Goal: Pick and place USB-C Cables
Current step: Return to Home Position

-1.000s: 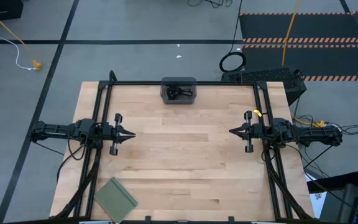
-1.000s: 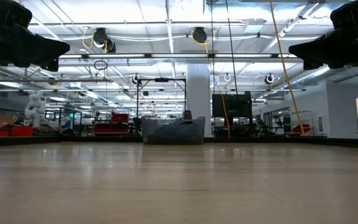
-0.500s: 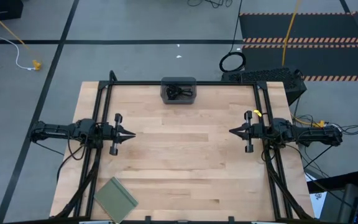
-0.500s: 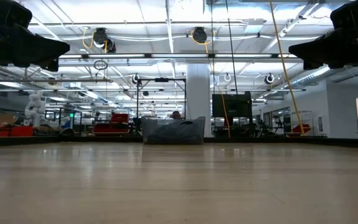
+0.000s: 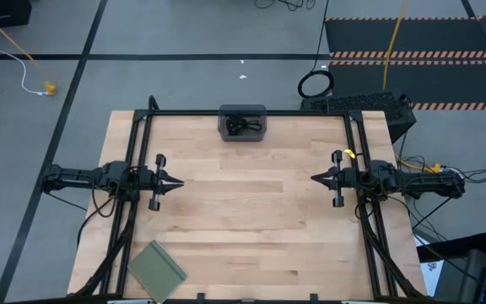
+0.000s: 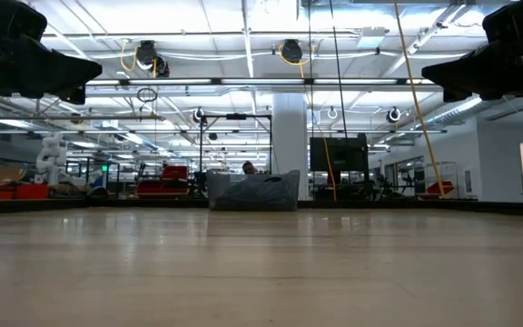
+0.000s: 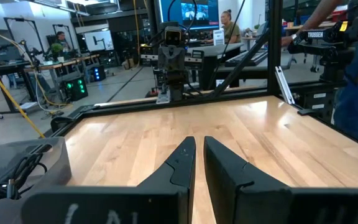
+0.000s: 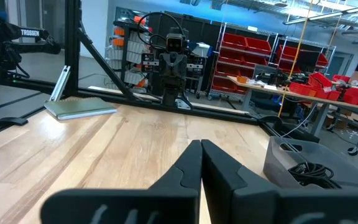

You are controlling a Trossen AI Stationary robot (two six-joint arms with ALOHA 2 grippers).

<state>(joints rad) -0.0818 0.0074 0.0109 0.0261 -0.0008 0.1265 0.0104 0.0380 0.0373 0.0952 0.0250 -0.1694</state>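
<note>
The surface (image 5: 243, 219) stands in a large workshop. Cables (image 5: 243, 126) lie in the tray (image 5: 224, 127) at its far edge. Left tool (image 5: 178, 182) and right tool (image 5: 315, 178), both pressed together, hang at opposite sides, open wood between.

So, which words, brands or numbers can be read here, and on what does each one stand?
"TROSSEN": white letters on a dark arm, left wrist view.
"TROSSEN": again, on a dark arm segment, right wrist view.
Monitor screen in the room, left wrist view: too small to read.
Nothing else is readable.
</note>
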